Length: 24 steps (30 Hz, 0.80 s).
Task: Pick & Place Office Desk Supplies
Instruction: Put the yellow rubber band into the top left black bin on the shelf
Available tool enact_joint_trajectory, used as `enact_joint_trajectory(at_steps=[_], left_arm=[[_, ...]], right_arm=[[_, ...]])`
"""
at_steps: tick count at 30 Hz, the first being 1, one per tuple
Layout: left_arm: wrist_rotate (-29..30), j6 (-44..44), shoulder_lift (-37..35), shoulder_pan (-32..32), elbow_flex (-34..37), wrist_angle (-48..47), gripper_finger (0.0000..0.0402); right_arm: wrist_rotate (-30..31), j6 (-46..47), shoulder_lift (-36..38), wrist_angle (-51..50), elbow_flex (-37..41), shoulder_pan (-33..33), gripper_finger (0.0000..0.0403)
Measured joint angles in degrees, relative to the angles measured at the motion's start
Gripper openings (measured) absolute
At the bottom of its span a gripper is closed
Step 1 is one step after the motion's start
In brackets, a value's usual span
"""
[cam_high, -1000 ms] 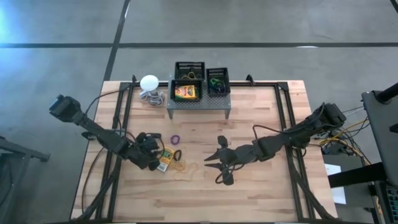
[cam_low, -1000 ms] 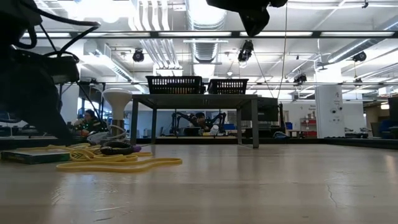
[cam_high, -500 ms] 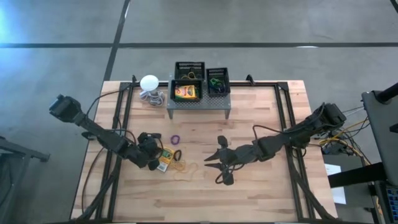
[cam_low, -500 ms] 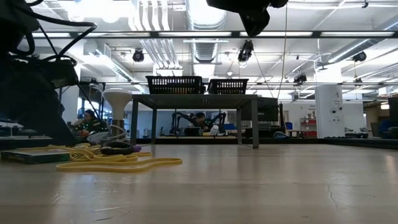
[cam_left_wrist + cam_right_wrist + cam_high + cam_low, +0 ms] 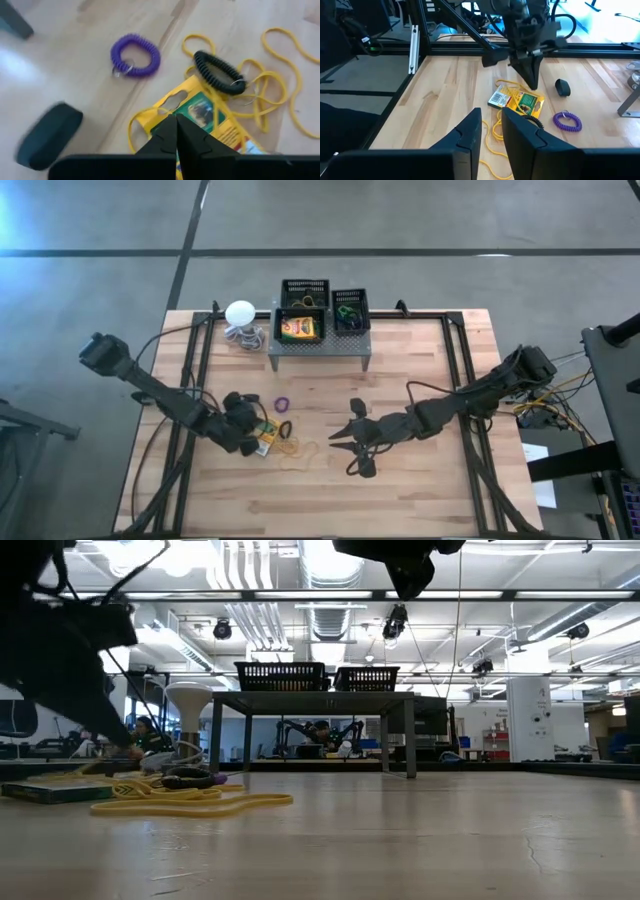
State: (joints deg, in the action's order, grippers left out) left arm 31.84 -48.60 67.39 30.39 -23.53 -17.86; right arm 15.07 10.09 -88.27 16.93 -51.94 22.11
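Observation:
A yellow-and-green flat box (image 5: 212, 117) lies on the table left of centre among thin yellow rubber bands (image 5: 280, 75). A black coil ring (image 5: 219, 72) and a purple coil ring (image 5: 135, 55) lie beside it. My left gripper (image 5: 176, 119) is down at the box's tab end, shut where a band loop (image 5: 142, 120) runs in under its tips. It also shows in the right wrist view, my left gripper (image 5: 532, 86) pointing down over the box (image 5: 517, 101). My right gripper (image 5: 491, 117) hangs open near the table's middle (image 5: 352, 448), nothing between its fingers. My left gripper comes from above, pointing down, and its shut fingertips (image 5: 167, 131) meet on a yellow rubber band (image 5: 161, 111) at the box's tab end. The tips themselves hide the pinch. The band's loop lies slack on the table and over the box.
At the back stands a grey perforated stand (image 5: 320, 348) with another box (image 5: 298, 329) on it and black mesh trays (image 5: 305, 292) (image 5: 350, 306). A white ball with a coiled cord (image 5: 240, 313) lies to its left. A small dark oblong thing (image 5: 50, 135) lies near the purple ring.
My left arm has shifted a little over the box; in the low view its dark shape stands differently and is blurred. The box, rings and bands on the table lie as before.

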Motion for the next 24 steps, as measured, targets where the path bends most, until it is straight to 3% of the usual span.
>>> enact_joint_trajectory(at_steps=[5, 15, 20, 24], left_arm=[[2.13, 1.27, -0.01, 0.00, -7.10, -11.34, 0.0001], [10.98, 9.07, -0.04, -1.36, -23.84, -25.45, 0.0000], [12.08, 19.25, -0.04, -5.12, -32.14, -23.98, 0.0000], [10.69, 30.81, -0.04, -11.89, -38.00, -19.42, 0.0000]], right_arm=[[0.00, -0.07, -0.01, -0.01, 0.00, 0.00, 0.0072], [0.00, 0.00, -0.02, 0.03, 0.57, -0.04, 0.0064], [0.00, -0.14, -0.01, 0.01, 0.66, -0.03, 0.0063], [0.02, 0.02, 0.38, -0.55, 0.66, 0.41, 0.0063]])
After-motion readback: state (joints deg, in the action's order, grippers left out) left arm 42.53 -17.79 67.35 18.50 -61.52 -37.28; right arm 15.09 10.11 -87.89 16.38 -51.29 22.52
